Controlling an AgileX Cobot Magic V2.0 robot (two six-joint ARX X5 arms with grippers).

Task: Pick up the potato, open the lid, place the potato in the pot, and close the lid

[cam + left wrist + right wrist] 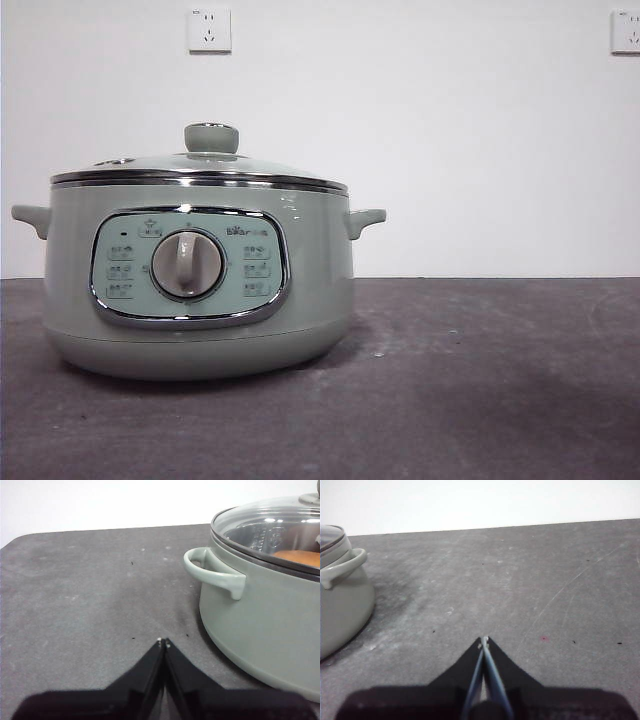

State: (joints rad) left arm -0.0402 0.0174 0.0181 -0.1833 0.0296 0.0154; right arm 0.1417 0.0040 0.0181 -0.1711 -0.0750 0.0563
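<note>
The pale green pot (200,290) stands on the dark table at the left in the front view. The glass lid (200,168) with its green knob (211,137) sits closed on it. In the left wrist view an orange-brown potato (299,558) shows through the lid (270,527), inside the pot (260,625). My left gripper (163,642) is shut and empty, low over the table beside the pot's side handle (215,572). My right gripper (484,640) is shut and empty, away from the pot (340,600) on its other side. Neither gripper shows in the front view.
A dark grey tabletop (480,380) stretches to the right of the pot. A white wall with two sockets (209,30) stands behind. The table's rounded far corner (20,537) shows in the left wrist view.
</note>
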